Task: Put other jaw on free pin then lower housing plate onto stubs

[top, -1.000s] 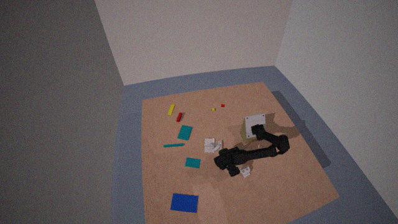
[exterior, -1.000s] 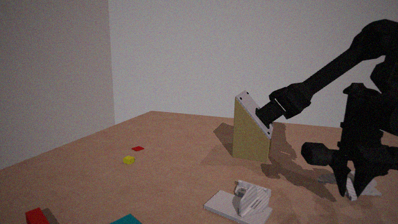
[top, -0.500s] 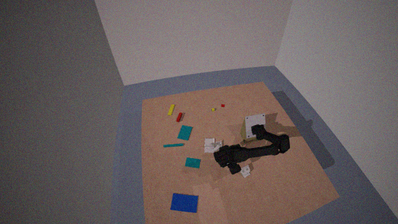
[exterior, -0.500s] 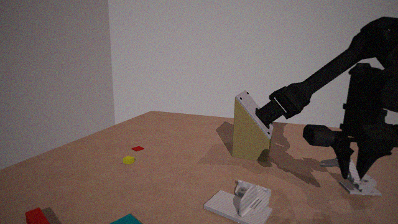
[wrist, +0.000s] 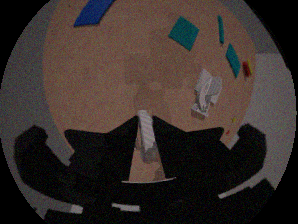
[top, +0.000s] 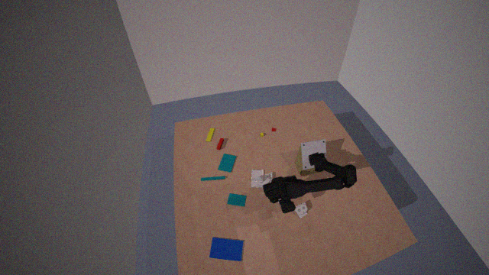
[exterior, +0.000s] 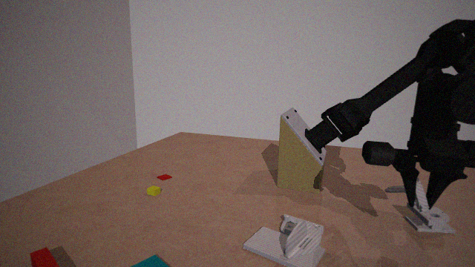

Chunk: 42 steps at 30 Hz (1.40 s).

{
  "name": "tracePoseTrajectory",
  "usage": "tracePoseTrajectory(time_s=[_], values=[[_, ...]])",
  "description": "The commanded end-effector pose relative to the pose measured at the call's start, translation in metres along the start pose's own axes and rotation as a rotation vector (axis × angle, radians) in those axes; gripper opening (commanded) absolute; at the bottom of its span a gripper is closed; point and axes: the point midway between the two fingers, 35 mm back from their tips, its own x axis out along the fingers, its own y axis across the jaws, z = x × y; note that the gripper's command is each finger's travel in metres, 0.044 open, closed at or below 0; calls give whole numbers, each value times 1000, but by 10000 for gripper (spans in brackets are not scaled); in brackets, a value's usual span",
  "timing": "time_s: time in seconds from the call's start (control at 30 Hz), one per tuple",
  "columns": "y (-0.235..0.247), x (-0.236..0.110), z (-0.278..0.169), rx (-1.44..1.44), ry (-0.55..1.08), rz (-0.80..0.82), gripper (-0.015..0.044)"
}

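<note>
My gripper (exterior: pixel 420 206) (wrist: pixel 145 118) points down, shut on a white jaw. The jaw's slim blade (exterior: pixel 421 196) (wrist: pixel 147 131) stands between the fingertips, with a flat part and a round hole below it; in the top view the arm hides it. The white housing base (top: pixel 257 183) (exterior: pixel 261 239) (wrist: pixel 200 80) lies to the left of my gripper in the exterior view, with another white jaw (exterior: pixel 304 239) on its side nearer the gripper. The free pin cannot be told clearly. The housing plate (top: pixel 302 215) (exterior: pixel 395 189), with two round marks, lies flat on the table beyond my gripper.
The yellow wedge (top: pixel 299 162) (exterior: pixel 297 167) carries the arm's base. Teal pieces (top: pixel 228 163) (top: pixel 213 178) (top: pixel 237 199), a blue slab (top: pixel 226 249), red and yellow bars (top: pixel 220 143) (top: pixel 210 134) and two small blocks (top: pixel 273 130) (top: pixel 262 134) lie on the table.
</note>
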Motion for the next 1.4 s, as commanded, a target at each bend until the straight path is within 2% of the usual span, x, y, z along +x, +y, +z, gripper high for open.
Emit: tracePoseTrajectory(time_s=[0.0, 0.67, 0.97, 1.37], values=[[-3, 1, -5, 108, 7, 3, 37], [-15, 1, -18, 616, 8, 0, 37], [-16, 1, -20, 670, 8, 0, 37], [-24, 1, -28, 971, 8, -2, 37]])
